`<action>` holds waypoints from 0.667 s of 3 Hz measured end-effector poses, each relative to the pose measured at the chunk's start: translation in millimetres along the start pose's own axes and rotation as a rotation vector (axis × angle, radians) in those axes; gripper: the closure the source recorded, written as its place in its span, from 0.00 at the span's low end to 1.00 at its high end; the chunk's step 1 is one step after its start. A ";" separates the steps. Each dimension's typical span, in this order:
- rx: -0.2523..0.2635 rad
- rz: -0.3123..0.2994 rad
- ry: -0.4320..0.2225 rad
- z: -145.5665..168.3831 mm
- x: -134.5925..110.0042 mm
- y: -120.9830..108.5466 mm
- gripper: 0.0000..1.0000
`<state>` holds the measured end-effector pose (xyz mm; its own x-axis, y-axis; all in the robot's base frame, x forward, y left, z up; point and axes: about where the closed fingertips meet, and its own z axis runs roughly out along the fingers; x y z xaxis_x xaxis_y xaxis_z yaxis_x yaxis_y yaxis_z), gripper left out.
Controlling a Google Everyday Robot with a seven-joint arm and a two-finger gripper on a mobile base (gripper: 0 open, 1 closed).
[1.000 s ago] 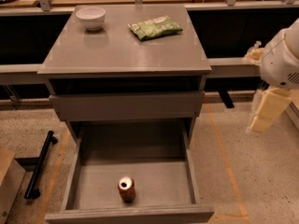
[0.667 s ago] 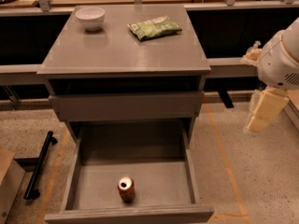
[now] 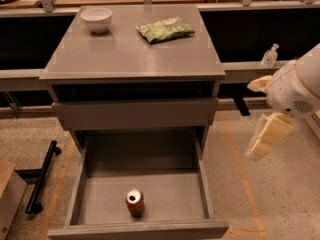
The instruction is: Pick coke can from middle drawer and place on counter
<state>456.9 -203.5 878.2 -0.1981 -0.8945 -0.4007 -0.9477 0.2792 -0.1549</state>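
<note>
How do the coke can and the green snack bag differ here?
The coke can is a red cylinder standing upright; the snack bag is green, crinkled and lies flat. The coke can sits in the open middle drawer, near its front; the snack bag lies on the counter. Shared: neither is held; the gripper hangs out to the right, apart from both.

White bowl (image 3: 96,19) left of green snack bag (image 3: 165,29).
</note>
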 end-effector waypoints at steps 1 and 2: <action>-0.032 0.001 -0.046 47.9 -16.9 8.9 0.00; -0.080 -0.001 -0.050 112.4 -29.1 11.7 0.00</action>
<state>479.7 -134.9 786.6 -0.1862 -0.8759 -0.4452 -0.9653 0.2476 -0.0833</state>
